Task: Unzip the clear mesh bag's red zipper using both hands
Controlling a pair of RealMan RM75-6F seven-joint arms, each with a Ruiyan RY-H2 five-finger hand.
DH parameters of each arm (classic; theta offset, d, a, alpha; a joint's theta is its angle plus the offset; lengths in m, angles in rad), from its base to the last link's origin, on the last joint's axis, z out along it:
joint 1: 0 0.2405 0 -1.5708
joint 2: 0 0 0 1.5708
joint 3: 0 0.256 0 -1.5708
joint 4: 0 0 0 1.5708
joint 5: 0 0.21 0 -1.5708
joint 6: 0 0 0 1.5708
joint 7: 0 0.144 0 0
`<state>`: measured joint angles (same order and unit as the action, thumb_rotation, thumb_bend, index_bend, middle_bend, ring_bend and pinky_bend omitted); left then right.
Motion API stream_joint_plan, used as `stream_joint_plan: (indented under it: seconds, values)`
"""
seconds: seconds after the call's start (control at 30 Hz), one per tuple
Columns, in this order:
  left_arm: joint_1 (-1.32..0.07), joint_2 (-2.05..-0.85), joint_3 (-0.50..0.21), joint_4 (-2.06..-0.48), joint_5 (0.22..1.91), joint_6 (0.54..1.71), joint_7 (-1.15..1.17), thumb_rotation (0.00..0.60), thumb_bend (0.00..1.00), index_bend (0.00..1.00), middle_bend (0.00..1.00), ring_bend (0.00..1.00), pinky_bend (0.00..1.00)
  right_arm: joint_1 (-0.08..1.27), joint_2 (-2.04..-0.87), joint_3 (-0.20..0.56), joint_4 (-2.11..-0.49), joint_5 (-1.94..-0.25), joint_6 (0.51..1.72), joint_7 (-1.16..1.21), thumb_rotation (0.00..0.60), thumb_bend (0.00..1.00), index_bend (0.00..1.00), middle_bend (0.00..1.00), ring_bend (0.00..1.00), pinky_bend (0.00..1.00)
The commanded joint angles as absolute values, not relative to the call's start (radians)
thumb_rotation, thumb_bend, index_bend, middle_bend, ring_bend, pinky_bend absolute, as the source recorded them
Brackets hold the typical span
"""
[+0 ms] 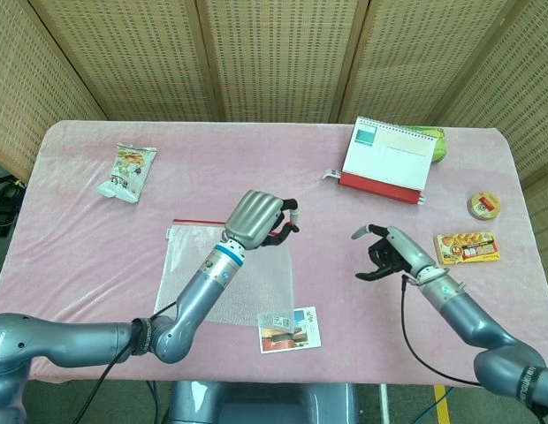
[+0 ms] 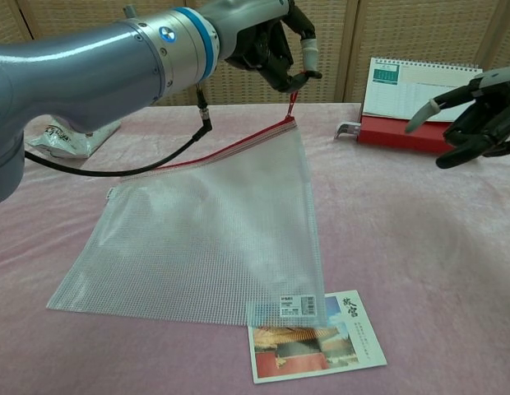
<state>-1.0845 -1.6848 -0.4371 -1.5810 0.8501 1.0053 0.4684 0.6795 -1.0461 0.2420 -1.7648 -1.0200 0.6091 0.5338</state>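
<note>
The clear mesh bag [image 2: 206, 230] [image 1: 230, 278] hangs tilted above the pink table, its red zipper [image 2: 214, 154] along the top edge. My left hand [image 2: 267, 41] [image 1: 261, 221] pinches the red zipper pull [image 2: 291, 103] at the bag's right corner and holds that corner up. The bag's lower edge lies on the cloth and overlaps the postcard [image 2: 317, 341]. My right hand [image 2: 473, 111] [image 1: 386, 252] hovers to the right of the bag with fingers spread, holding nothing and apart from the bag.
A desk calendar [image 1: 387, 159] stands at the back right, with a green object [image 1: 440, 141] behind it. A snack packet [image 1: 128, 172] lies back left. A small round tin [image 1: 484, 205] and a flat snack pack [image 1: 467, 247] lie at the right edge.
</note>
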Motion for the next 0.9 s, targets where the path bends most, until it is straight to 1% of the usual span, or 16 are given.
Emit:
stream_joint_plan:
  seconds: [0.03,0.27,0.43,0.6,0.7,0.9]
  values:
    - [-1.102,-1.694,-0.446,-1.575,0.834,1.011,0.474,0.6,0.59,0.85,0.94,0.87,1.0,0.75,-1.123,0.241,-1.767,-0.894,0.629,0.427,0.6,0.0,0.38,0.9,0.86,1.0]
    - [-1.121,-1.698,-0.442,-1.587,0.823,1.025,0.477,0.6,0.59,0.85,0.94,0.87,1.0,0.828,-1.211,0.236,-1.769,-0.704,0.713,0.289,0.6,0.0,0.39,0.9,0.86,1.0]
    - [-1.125,-1.7,-0.435,-1.591,0.834,1.039,0.472,0.6,0.59,0.85,0.94,0.87,1.0,0.856,-1.251,0.254,-1.771,-0.62,0.762,0.245,0.6,0.0,0.39,0.9,0.86,1.0]
    - [-1.128,-1.708,-0.428,-1.58,0.856,1.053,0.459,0.6,0.59,0.85,0.94,0.87,1.0,0.874,-1.249,0.294,-1.796,-0.533,0.74,0.261,0.6,0.02,0.4,0.9,0.86,1.0]
    - [-1.128,-1.714,-0.423,-1.574,0.873,1.064,0.451,0.6,0.59,0.85,0.94,0.87,1.0,0.886,-1.252,0.304,-1.795,-0.496,0.734,0.257,0.6,0.02,0.4,0.9,0.86,1.0]
    - [-1.129,-1.722,-0.42,-1.574,0.88,1.071,0.44,0.6,0.59,0.85,0.94,0.87,1.0,0.908,-1.287,0.319,-1.777,-0.433,0.757,0.245,0.6,0.04,0.42,0.9,0.86,1.0]
